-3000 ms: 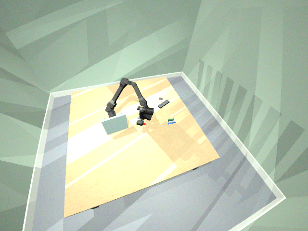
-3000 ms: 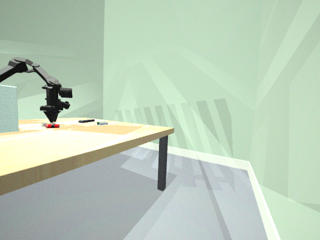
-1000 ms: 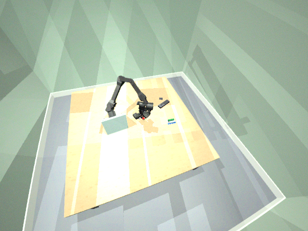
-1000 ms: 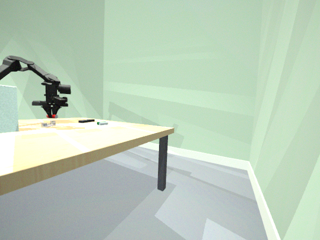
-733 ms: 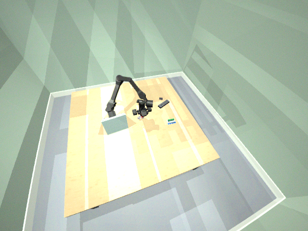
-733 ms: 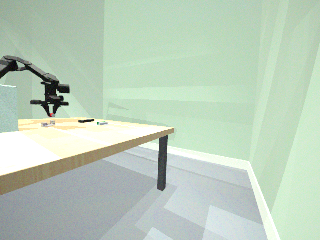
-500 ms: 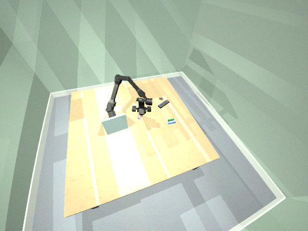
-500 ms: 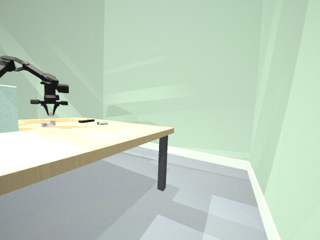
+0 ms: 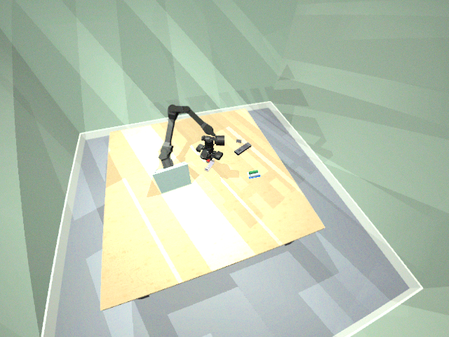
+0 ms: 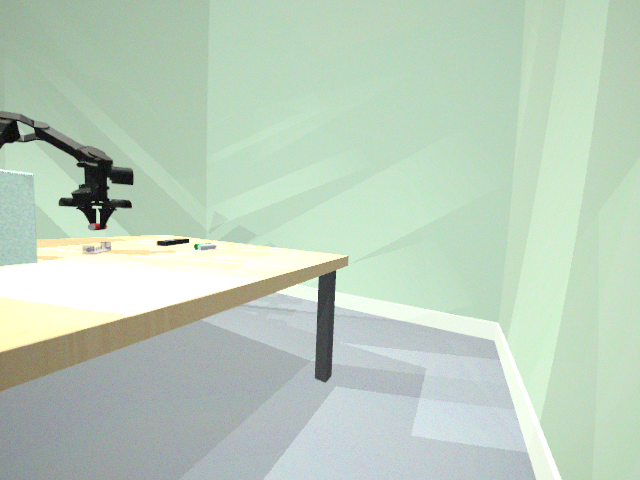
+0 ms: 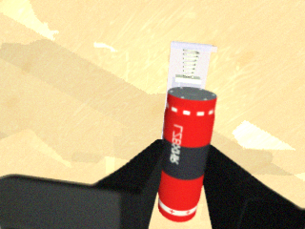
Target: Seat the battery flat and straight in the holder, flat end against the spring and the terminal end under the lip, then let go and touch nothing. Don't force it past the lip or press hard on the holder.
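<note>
My gripper (image 9: 208,159) (image 10: 98,225) (image 11: 183,149) is shut on the red battery (image 9: 208,160) (image 10: 95,226) (image 11: 190,131), which has a dark band round its middle. In the exterior view the battery is held level above the table and the holder. The pale holder (image 9: 209,166) (image 10: 97,250) (image 11: 174,62) lies on the table; its coil spring (image 11: 191,62) shows beyond the battery's flat grey end in the wrist view. The plus-marked end faces away from the spring. Battery and holder look roughly parallel there. The battery hides the rest of the holder, except the lip at its far end.
A pale upright panel (image 9: 172,178) (image 10: 17,217) stands near the arm's base. A black bar-shaped object (image 9: 242,148) (image 10: 173,241) and a small grey block (image 9: 238,140) lie beyond the gripper. A green object (image 9: 253,171) and a white-and-blue one (image 9: 254,176) lie to the right.
</note>
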